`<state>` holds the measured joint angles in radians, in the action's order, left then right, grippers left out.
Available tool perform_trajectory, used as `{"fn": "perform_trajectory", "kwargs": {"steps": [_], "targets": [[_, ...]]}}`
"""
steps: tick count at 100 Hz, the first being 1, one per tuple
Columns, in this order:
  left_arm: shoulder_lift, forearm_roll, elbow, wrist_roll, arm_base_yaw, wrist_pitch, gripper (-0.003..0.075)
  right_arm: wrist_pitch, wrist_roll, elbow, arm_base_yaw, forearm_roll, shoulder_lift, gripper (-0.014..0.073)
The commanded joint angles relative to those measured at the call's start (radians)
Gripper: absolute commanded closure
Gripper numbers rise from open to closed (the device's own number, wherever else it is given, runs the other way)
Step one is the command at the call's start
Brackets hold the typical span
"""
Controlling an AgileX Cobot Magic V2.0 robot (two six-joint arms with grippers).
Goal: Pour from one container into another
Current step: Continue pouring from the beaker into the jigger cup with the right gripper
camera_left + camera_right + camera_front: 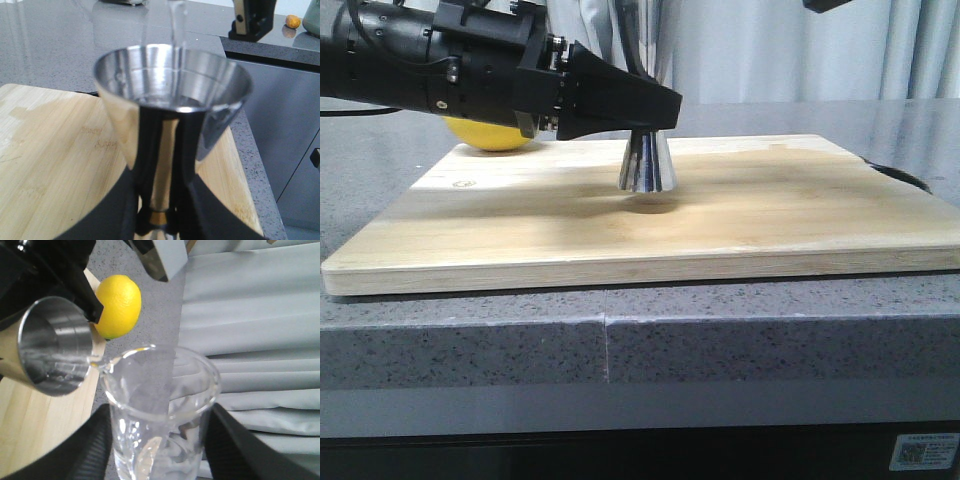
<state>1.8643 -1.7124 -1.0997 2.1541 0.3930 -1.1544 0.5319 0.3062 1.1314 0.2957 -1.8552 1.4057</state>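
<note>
The steel jigger [646, 165] is held just above the wooden board [770, 210]; in the front view only its lower cone shows below my left gripper [645, 108]. That gripper [159, 220] is shut on the jigger's narrow gold waist. The upper cup [172, 85] holds some clear liquid, and a thin clear stream [176, 25] falls into it. My right gripper [160, 440] is shut on the clear glass beaker [160, 405]. The beaker is tilted, with its pour lip [98, 363] at the jigger's rim [55, 345]. The beaker is not made out in the front view.
A yellow lemon [490, 135] lies at the board's far left corner, behind the left arm, and shows as the lemon [118, 305] just beyond the jigger. The right arm [840, 5] shows only at the top edge. Grey curtains hang behind the stone counter [720, 330].
</note>
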Motion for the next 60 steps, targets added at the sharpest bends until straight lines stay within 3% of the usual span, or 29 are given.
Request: {"fn": "perform_trajectory", "kwargs": {"steps": [1,60], "targets": [[-0.057,-0.067,-0.028,-0.006,0.01,-0.115,0.0739,-0.028,-0.013,0.038,0.0,-0.003,-0.041,0.0284],[-0.057,-0.067,-0.028,-0.006,0.01,-0.115,0.0739,-0.028,-0.054,0.038,0.0,-0.003,-0.041,0.0284]]}}
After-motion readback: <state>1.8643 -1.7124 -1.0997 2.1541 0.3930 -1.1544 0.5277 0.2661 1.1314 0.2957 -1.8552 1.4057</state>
